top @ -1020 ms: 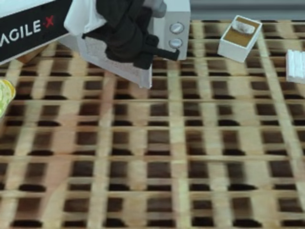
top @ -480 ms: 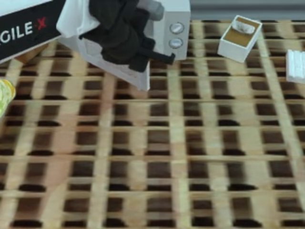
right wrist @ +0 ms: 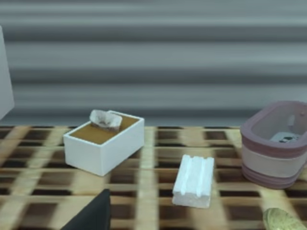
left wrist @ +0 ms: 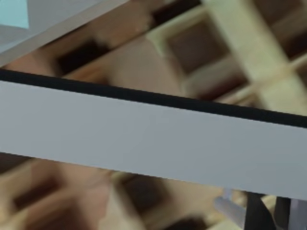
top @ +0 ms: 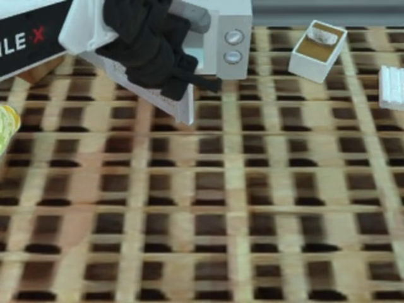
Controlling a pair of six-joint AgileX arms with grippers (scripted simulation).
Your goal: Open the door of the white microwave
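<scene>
**A:** Where does the white microwave (top: 230,38) sit?

**B:** At the far edge of the table (top: 252,208), left of the middle in the top view. Its two silver knobs (top: 233,47) are stacked on the right front panel. The door (top: 148,95) is already swung well out, hinged on the left, with its free edge pointing toward the near side of the table.

**A:** And the left claw (top: 205,82)?

**B:** It is at the door's free edge, just in front of the knob panel, with the dark arm lying over the door and the cavity mouth. I cannot tell whether its fingers are parted or pinched on the door; the arm covers the contact from above, and the left wrist view is filled by a pale grey band that I take to be the door (left wrist: 153,139) seen very close.

**A:** How should this step be done well?

**B:** I would say follow the hinge's arc. The pull should curve leftward and around rather than run straight toward the near side, so the edge does not slip free. Keep it slow and the wrist turning with the panel.

**A:** Anything in the way?

**B:** Not nearby. The small white box (top: 317,50) with the brown inside and the ribbed white block (top: 392,87) sit well apart on the right. The right arm is parked off that side; its wrist view only shows a dark corner of the right claw (right wrist: 91,215), state unknown.
</scene>
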